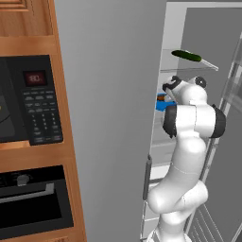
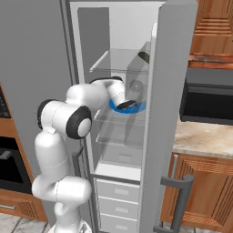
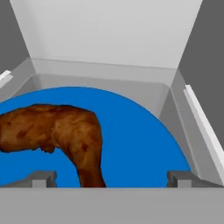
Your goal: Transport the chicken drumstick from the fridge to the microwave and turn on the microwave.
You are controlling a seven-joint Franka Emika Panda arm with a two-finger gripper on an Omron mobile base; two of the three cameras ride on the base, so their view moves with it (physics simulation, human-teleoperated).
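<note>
In the wood-panelled kitchen, the gripper (image 3: 111, 179) hangs with jaws spread wide just above the chicken drumstick (image 3: 57, 133), which lies on the blue plate (image 3: 131, 144) on a glass shelf inside the open fridge (image 2: 118, 41), likely poised to straddle its bony end, while the microwave (image 1: 28, 101) waits in the cabinet leftward.

The microwave (image 1: 28, 99) carries a small red digital display (image 1: 34, 78) at about 12 o'clock above its keypad (image 1: 43, 116), but the digits blur together and cannot be read. The keypad buttons bear pale marks too small to make out.
</note>
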